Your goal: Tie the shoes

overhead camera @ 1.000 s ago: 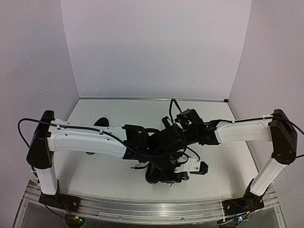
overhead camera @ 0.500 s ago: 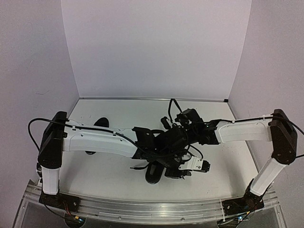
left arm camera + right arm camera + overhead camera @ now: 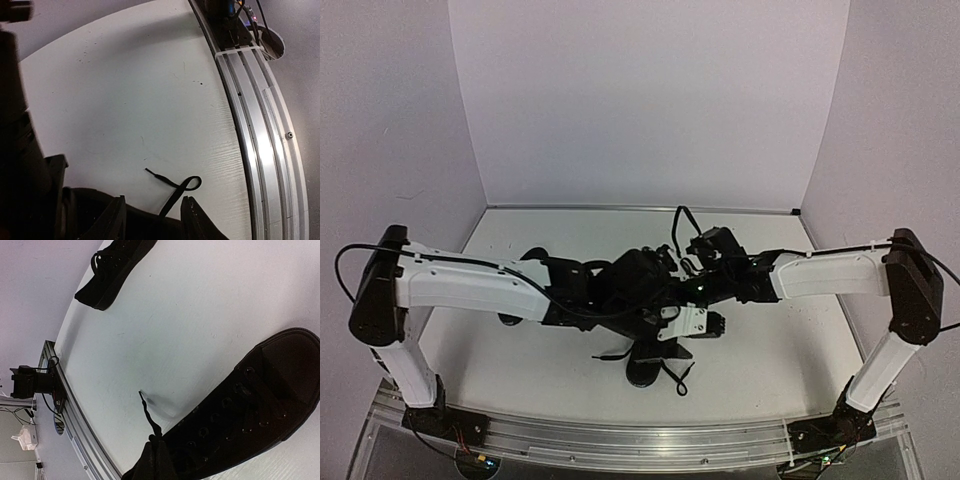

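One black shoe (image 3: 650, 362) lies near the table's front edge and fills the right of the right wrist view (image 3: 250, 405). The other shoe (image 3: 528, 260) lies at the left behind my left arm, and shows far off in the right wrist view (image 3: 112, 265). My right gripper (image 3: 159, 455) is shut on a thin black lace (image 3: 147, 412) beside the near shoe. My left gripper (image 3: 155, 220) is open above that shoe's edge. A second lace runs out between its fingers into a small loop (image 3: 187, 184) on the table. Both grippers (image 3: 665, 300) crowd together over the near shoe.
The aluminium rail (image 3: 260, 115) runs along the table's front edge close to the lace loop (image 3: 675, 378). White table (image 3: 790, 330) stretches to the right of the shoe. Lilac walls close the back and sides.
My left arm has drawn back to the left and its gripper is now over the near shoe. A lace loop now lies on the table to the right of that shoe. The right arm has hardly moved.
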Controlling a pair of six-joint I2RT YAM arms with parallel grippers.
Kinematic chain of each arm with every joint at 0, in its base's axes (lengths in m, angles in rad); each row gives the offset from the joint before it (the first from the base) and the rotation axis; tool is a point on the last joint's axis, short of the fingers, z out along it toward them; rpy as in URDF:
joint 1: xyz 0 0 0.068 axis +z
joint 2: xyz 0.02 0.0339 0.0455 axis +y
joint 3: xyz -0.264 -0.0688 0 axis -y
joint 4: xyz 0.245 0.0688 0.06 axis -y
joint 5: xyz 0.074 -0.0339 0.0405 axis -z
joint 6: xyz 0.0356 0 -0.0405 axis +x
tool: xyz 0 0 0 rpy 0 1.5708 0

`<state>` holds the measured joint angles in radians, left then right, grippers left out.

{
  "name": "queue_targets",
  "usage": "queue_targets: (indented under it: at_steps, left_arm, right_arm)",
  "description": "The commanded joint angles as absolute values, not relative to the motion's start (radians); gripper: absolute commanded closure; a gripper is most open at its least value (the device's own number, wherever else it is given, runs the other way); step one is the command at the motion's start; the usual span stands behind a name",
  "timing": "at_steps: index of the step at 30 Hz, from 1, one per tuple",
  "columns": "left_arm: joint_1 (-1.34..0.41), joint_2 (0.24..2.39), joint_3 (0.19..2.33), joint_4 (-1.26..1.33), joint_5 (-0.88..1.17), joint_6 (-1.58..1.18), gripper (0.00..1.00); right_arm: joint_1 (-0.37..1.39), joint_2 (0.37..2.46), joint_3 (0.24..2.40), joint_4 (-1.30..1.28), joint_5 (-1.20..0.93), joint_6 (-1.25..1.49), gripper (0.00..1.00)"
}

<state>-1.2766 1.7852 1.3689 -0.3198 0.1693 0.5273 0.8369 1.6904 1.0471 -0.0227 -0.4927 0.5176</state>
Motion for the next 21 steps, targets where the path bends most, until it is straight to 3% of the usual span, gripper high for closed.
queue_targets:
  at_steps: [1,8,12,21]
  left_arm:
    - [-1.199,1.55,1.172,-0.144,0.181,0.354,0.6]
    - [-1.113,1.337,0.911,-0.03,-0.02,0.18,0.57]
    - [-1.067,1.289,0.829,-0.019,-0.031,0.105,0.54]
    - [-0.99,1.331,0.743,0.093,0.105,0.016,0.49]
  right_arm:
    - [0.841,1.72,1.103,0.027,-0.53,0.526,1.0]
    - [0.895,1.797,1.153,0.043,-0.542,0.544,0.93]
    - [0.917,1.834,1.18,0.046,-0.554,0.552,0.85]
    - [0.923,1.695,1.148,0.025,-0.552,0.543,0.43]
